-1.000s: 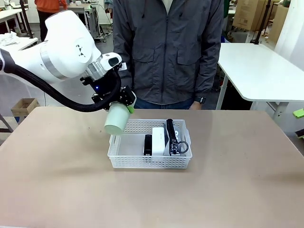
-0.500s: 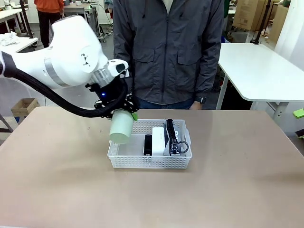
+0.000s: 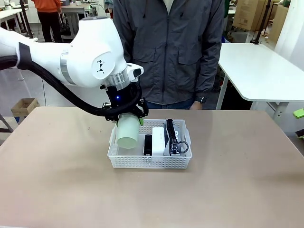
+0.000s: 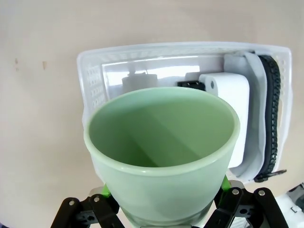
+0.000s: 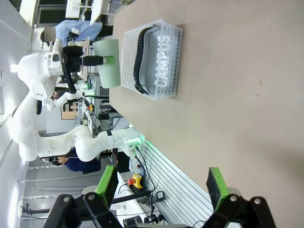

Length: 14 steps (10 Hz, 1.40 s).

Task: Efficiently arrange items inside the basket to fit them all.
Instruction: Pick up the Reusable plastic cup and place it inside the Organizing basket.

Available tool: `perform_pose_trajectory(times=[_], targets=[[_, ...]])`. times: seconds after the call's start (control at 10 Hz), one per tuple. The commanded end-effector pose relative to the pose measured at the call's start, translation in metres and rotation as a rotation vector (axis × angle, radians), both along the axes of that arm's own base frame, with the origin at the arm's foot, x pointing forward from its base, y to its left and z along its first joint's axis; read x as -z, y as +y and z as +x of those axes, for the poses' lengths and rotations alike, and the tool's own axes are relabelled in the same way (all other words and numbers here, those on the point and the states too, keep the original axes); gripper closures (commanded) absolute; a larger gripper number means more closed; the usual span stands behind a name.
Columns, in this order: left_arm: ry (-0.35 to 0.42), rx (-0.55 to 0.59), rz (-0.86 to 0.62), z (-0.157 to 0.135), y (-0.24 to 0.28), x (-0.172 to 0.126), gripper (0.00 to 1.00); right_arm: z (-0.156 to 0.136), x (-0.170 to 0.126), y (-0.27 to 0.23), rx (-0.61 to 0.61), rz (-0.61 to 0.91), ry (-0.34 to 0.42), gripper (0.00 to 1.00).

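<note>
Now L gripper (image 3: pixel 128 116) clamps green cup (image 3: pixel 127 133), mouth toward wrist camera, over basket (image 3: pixel 149 161) left end; R gripper (image 5: pixel 161 183) spread wide.

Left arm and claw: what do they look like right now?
Left arm: glossy white rounded shell, a silver ring at the joint, a thick black cable looping beneath. Left claw: black linkage body with a small blue light; bright green finger pads.
</note>
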State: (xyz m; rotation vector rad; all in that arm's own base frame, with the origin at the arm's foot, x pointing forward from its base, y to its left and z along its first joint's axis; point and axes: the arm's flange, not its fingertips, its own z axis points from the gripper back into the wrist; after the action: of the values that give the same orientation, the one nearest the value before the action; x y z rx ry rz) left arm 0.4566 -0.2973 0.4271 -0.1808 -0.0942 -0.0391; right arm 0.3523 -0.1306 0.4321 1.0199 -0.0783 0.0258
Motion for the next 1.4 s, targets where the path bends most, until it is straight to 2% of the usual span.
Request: perform_pose_trajectory(times=[0.0, 0.4, 0.6, 1.3], targets=[[0.002, -0.045, 0.043, 0.007, -0.011, 0.001, 0.13, -0.003, -0.002, -0.002, -0.012, -0.009, 0.003, 0.00], [0.035, -0.055, 0.112, 0.018, -0.021, 0.037, 0.13, -0.003, -0.002, -0.002, -0.012, -0.009, 0.003, 0.00], [-0.004, -0.073, 0.135, 0.023, -0.028, 0.054, 0.13, -0.003, -0.002, -0.002, -0.012, -0.009, 0.003, 0.00], [0.039, -0.079, 0.194, 0.034, -0.033, 0.082, 0.13, -0.003, -0.002, -0.002, -0.012, -0.009, 0.003, 0.00]])
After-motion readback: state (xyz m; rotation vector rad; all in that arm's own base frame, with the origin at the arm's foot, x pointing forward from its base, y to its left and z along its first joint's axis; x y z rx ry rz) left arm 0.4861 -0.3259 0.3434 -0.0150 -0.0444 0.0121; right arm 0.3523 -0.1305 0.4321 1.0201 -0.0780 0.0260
